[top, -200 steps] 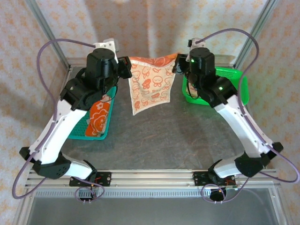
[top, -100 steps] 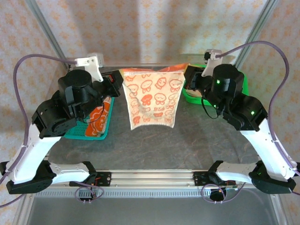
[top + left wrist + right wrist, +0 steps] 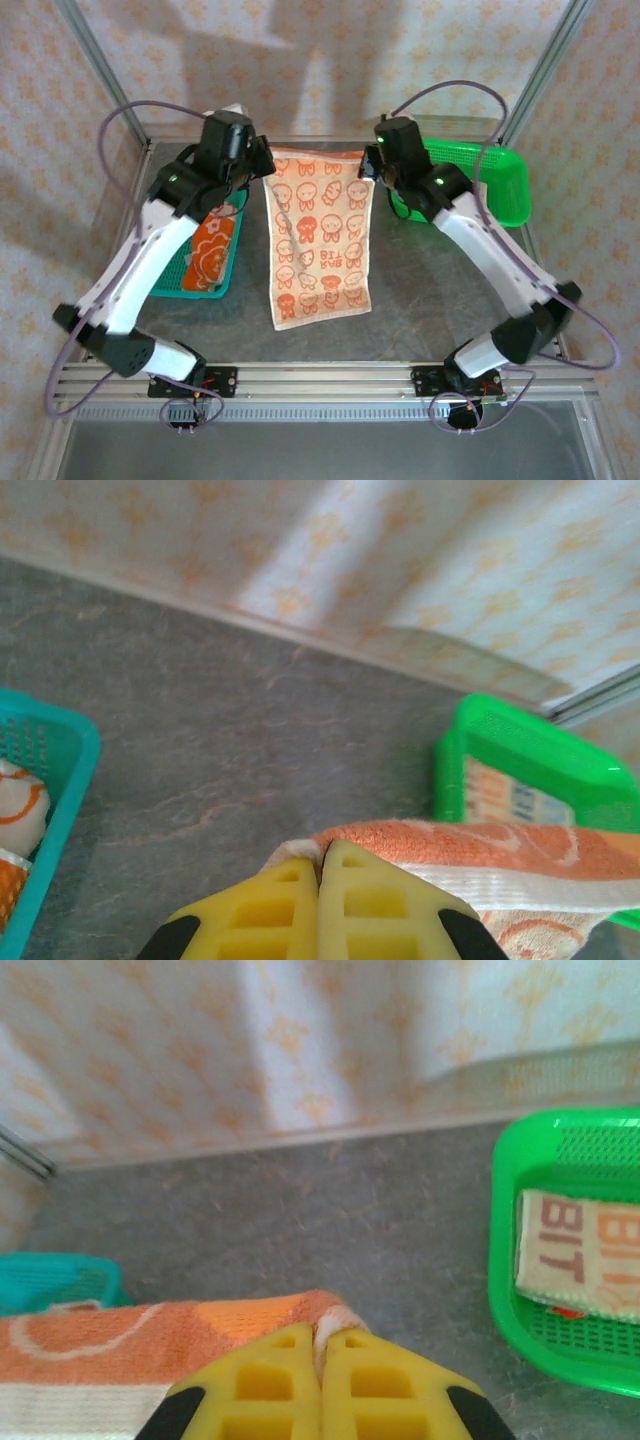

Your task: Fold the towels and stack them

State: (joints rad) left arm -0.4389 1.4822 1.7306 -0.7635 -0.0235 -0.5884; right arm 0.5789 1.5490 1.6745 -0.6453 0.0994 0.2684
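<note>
A cream towel [image 3: 320, 240] printed with orange cartoon figures hangs from my two raised grippers over the middle of the grey table. My left gripper [image 3: 266, 166] is shut on its far left corner and my right gripper [image 3: 367, 165] is shut on its far right corner. In the left wrist view the yellow fingertips [image 3: 322, 846] pinch the orange hem of the towel [image 3: 480, 848]. In the right wrist view the gripper [image 3: 322, 1336] pinches a bunched corner of the towel [image 3: 150, 1345]. An orange towel [image 3: 212, 248] lies in the teal basket. A cream lettered towel [image 3: 585, 1250] lies in the green basket.
The teal mesh basket [image 3: 232, 262] stands left of the hanging towel, under the left arm. The green mesh basket [image 3: 500, 175] sits at the far right, behind the right arm. Frame posts and a patterned wall close the far side.
The towel hung bunched between the two raised grippers; now both grippers have lowered a little, and the towel hangs stretched out toward the near edge.
</note>
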